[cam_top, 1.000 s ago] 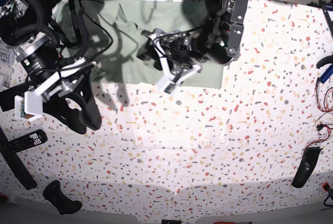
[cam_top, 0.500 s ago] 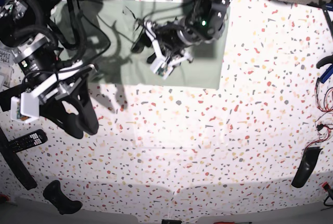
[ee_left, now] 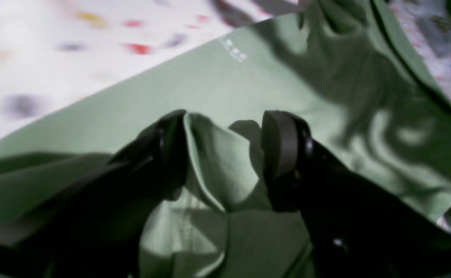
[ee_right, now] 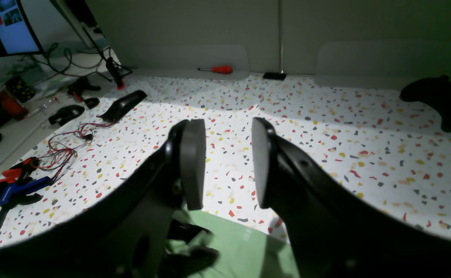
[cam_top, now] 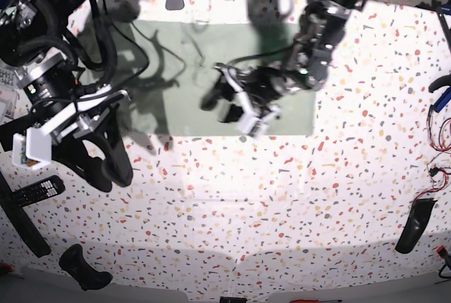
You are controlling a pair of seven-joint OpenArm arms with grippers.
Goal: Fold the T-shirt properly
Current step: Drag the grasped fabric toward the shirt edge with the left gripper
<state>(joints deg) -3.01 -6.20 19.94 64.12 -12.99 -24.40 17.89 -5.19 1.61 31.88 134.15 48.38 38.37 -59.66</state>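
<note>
Left wrist view: left gripper [ee_left: 225,162] low over the T-shirt [ee_left: 248,96], dark fingers [ee_left: 281,146] partly open, a raised pleat of the green cloth standing between them and lying against the left-hand pad; clear of the other pad, so parted rather than clamped. Straight cloth edge running from 8 o'clock up to 1 o'clock against the speckled table [ee_left: 36,50]; heavier folds bunched toward 1 o'clock.

Right wrist view: right gripper [ee_right: 223,166] lifted above the table [ee_right: 326,127], fingers partly apart, nothing between the pads. A corner of the T-shirt [ee_right: 229,247] just visible at 6 o'clock beneath the fingers. Red screwdriver [ee_right: 216,69] at 12 o'clock by the wall, black controller [ee_right: 438,98] at 2 o'clock.

Base view: left arm reaching down from 12 o'clock, bent, left gripper [cam_top: 239,106] on the shirt's lower middle. Right gripper [cam_top: 106,155] hanging at 9 o'clock, off the cloth. T-shirt [cam_top: 190,56] flat in the upper middle, long axis 9 to 3 o'clock; collar direction not discernible. Remote [cam_top: 39,190] at 8 o'clock.
</note>
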